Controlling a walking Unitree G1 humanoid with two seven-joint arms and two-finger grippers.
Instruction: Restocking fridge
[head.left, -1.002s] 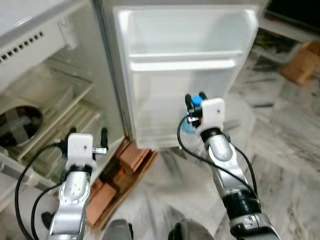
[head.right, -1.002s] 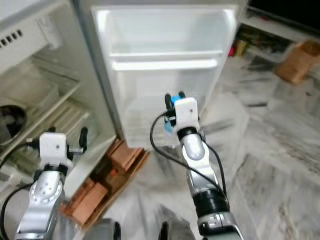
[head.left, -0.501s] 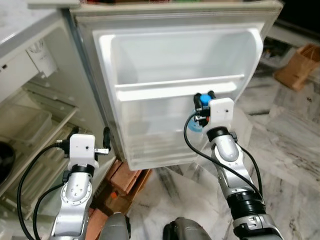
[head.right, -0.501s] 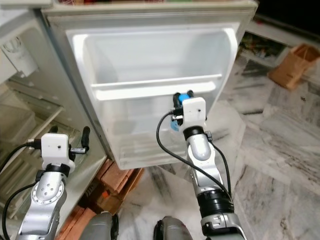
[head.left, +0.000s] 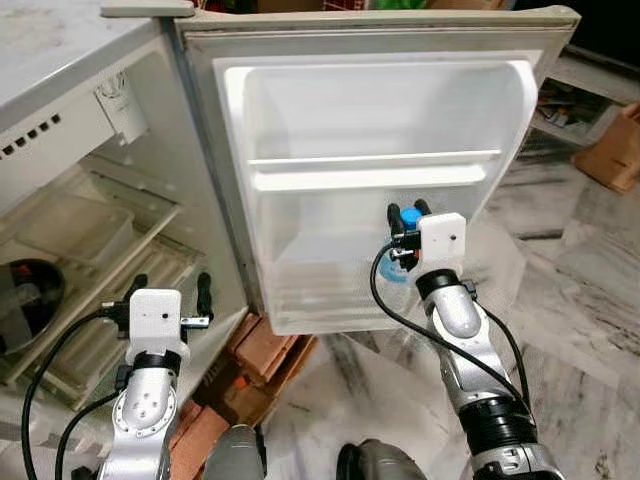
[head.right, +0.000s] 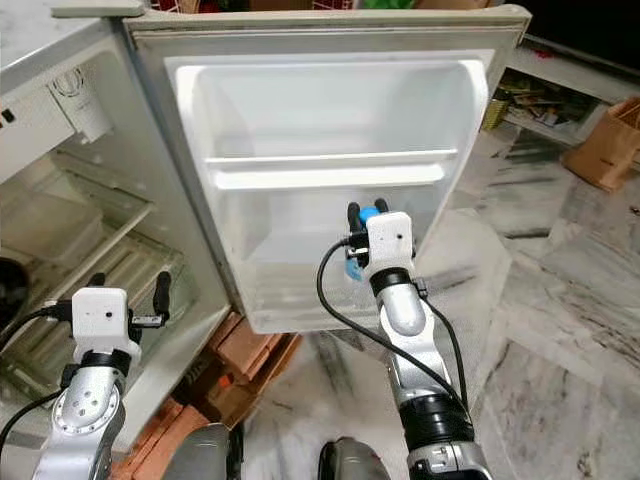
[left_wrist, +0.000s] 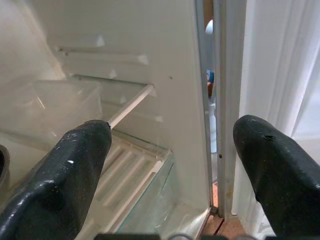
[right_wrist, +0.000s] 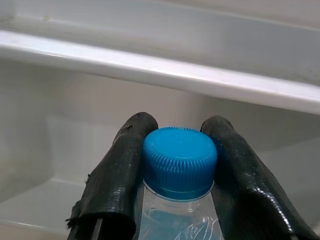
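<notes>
A clear water bottle with a blue cap (right_wrist: 180, 161) stands upright between the fingers of my right gripper (head.left: 407, 213), which is shut on its neck. It is held in front of the open fridge door (head.left: 370, 180), just below the door's white shelf rail (head.left: 375, 175) and above the bottom door bin (head.left: 330, 300). The door's shelves hold nothing. My left gripper (head.left: 168, 288) is low at the left, open, facing the fridge interior (left_wrist: 100, 115) with its wire and glass shelves.
The fridge body (head.left: 80, 210) stands open at the left with a clear drawer and a dark round pot (head.left: 25, 300). Brown cardboard boxes (head.left: 255, 355) lie on the marble floor under the door. A brown bag (head.left: 615, 150) sits at the far right.
The camera view has shifted and the fridge door now sits more centred. My right gripper with the bottle has dropped slightly and is still below the shelf rail. The left gripper stays open.
</notes>
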